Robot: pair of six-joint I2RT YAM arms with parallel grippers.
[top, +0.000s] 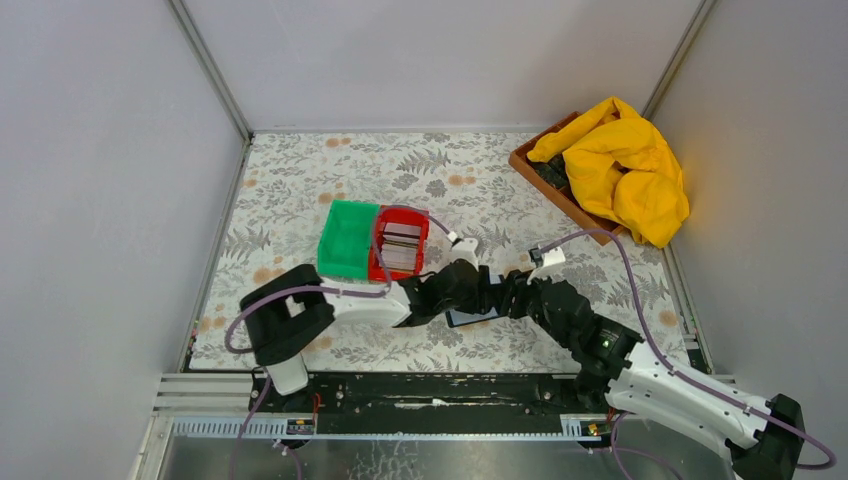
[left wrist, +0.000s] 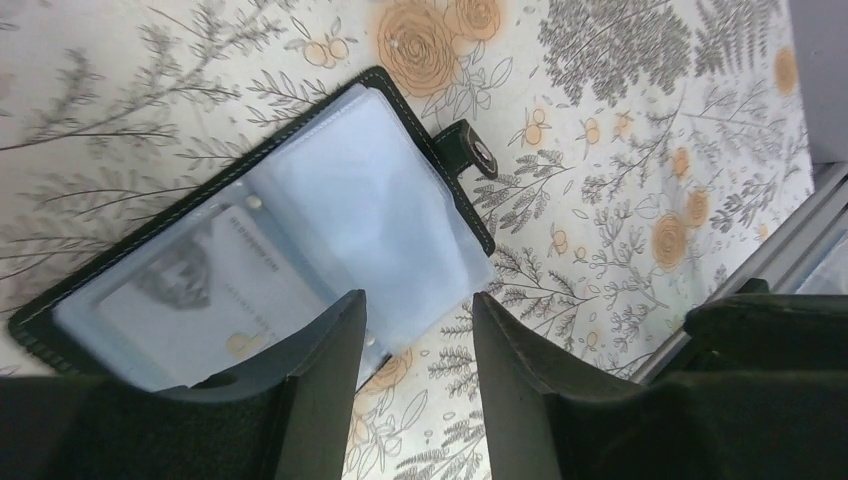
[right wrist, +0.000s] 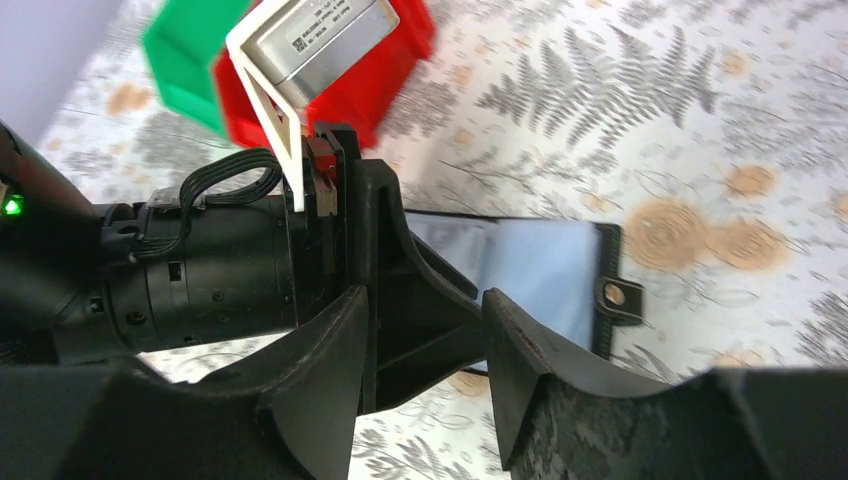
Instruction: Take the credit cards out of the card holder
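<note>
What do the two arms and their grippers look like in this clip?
The left arm and right arm have black joints, white links and a purple cable each. The right carries a green light. Left gripper and right gripper have broad, black, tapering fingers.

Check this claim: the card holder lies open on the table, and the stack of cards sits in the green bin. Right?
Wrong bin: the stack of cards sits in the red bin, as the top view shows. The rest holds.

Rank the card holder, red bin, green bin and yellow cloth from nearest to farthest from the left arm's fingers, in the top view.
1. Card holder, right beneath.
2. Red bin, behind, leftward.
3. Green bin, farther left.
4. Yellow cloth, far right corner.
</note>
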